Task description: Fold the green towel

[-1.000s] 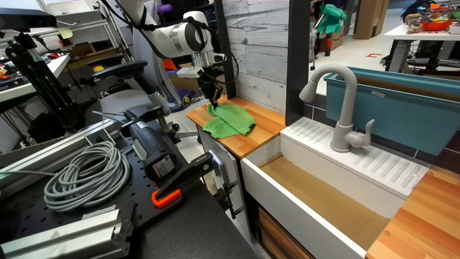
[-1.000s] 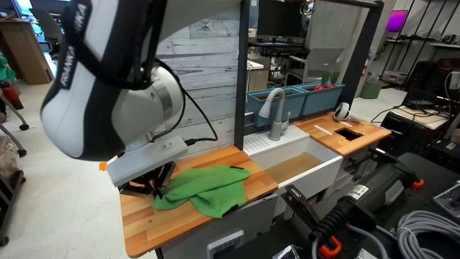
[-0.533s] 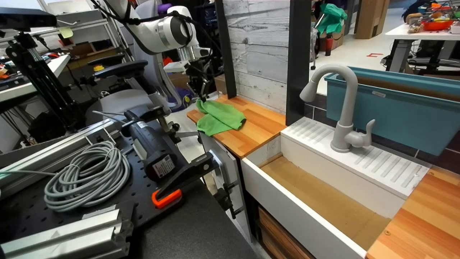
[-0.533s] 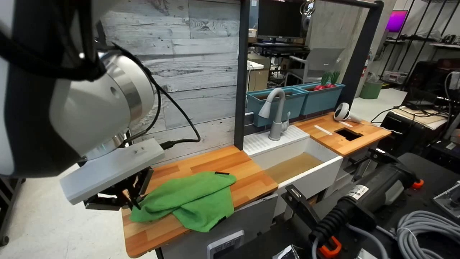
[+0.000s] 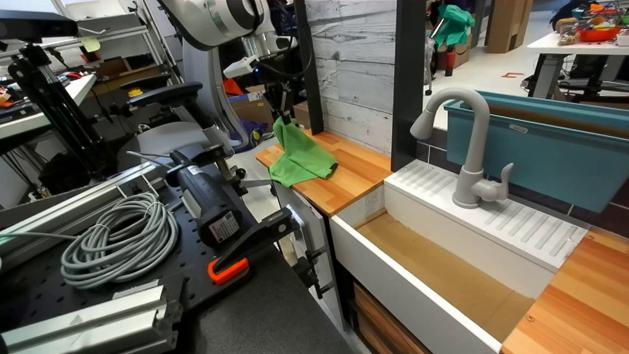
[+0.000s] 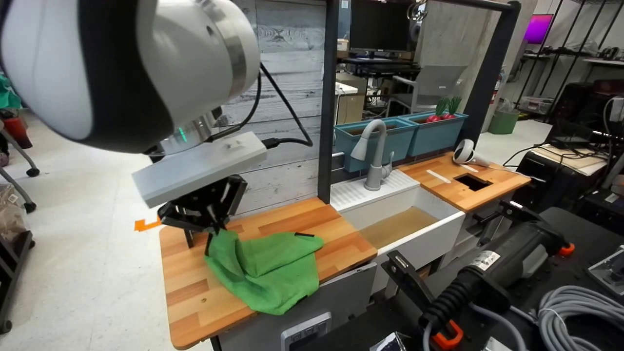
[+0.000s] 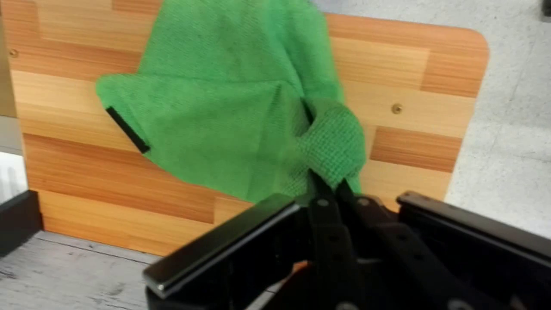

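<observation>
The green towel [image 5: 307, 160] lies crumpled on the wooden counter in both exterior views [image 6: 278, 278]. One corner is pulled up into a peak and the rest lies on the wood. It also fills the upper middle of the wrist view [image 7: 202, 125], with a dark tag at one edge. My gripper [image 7: 329, 183] is shut on that raised corner. In both exterior views the gripper [image 5: 284, 119] is above the counter, holding the towel from over its outer end; it also shows as the black fingers [image 6: 215, 230]. The towel's underside is hidden.
The wooden counter [image 6: 195, 317] ends at a rounded outer edge. A grey plank wall [image 5: 354, 73] stands behind it. The white sink [image 5: 417, 295] with a grey faucet [image 5: 474, 147] adjoins it. A dark worktable [image 5: 275, 314] holds a cable coil [image 5: 120, 241] and a black tool [image 5: 206, 206].
The towel first slid toward the counter's outer end with my gripper. Since then the gripper has risen and lifted the held corner, while the rest of the towel stays on the counter.
</observation>
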### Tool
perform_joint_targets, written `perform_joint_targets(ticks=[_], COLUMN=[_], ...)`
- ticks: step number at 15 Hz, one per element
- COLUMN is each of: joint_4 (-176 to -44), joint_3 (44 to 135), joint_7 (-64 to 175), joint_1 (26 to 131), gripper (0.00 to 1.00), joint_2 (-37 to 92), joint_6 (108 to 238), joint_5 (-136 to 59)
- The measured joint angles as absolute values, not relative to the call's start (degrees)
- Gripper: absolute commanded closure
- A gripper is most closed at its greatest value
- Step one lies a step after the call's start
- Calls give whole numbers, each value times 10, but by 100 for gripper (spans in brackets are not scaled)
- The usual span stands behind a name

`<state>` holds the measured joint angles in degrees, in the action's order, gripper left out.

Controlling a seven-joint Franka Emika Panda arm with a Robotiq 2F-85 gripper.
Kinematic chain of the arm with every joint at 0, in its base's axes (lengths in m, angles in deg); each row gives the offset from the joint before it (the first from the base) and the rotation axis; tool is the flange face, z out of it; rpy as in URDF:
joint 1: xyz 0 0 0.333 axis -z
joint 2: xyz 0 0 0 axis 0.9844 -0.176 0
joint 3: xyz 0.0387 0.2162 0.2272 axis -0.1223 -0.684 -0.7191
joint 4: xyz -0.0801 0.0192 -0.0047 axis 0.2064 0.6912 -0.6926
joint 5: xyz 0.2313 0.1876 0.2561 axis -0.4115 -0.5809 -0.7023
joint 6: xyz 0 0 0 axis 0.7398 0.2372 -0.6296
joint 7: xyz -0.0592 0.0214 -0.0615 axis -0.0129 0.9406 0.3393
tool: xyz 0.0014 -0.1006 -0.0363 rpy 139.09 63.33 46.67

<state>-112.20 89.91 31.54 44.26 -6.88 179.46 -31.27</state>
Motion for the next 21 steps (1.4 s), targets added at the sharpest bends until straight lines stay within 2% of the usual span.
perform_joint_targets(ticks=[8, 14, 15, 17, 21], joint_4=[-1292, -1311, -1308, -1297, -1267], joint_3=[970, 984, 985, 985, 984], joint_7=[280, 281, 281, 281, 286], joint_1=[479, 530, 537, 548, 560], gripper=[99, 99, 71, 64, 34], joint_2=[-10, -24, -30, -45, -86], joint_6=[1875, 1885, 1885, 1885, 1884], joint_5=[-289, -287, -287, -287, -288])
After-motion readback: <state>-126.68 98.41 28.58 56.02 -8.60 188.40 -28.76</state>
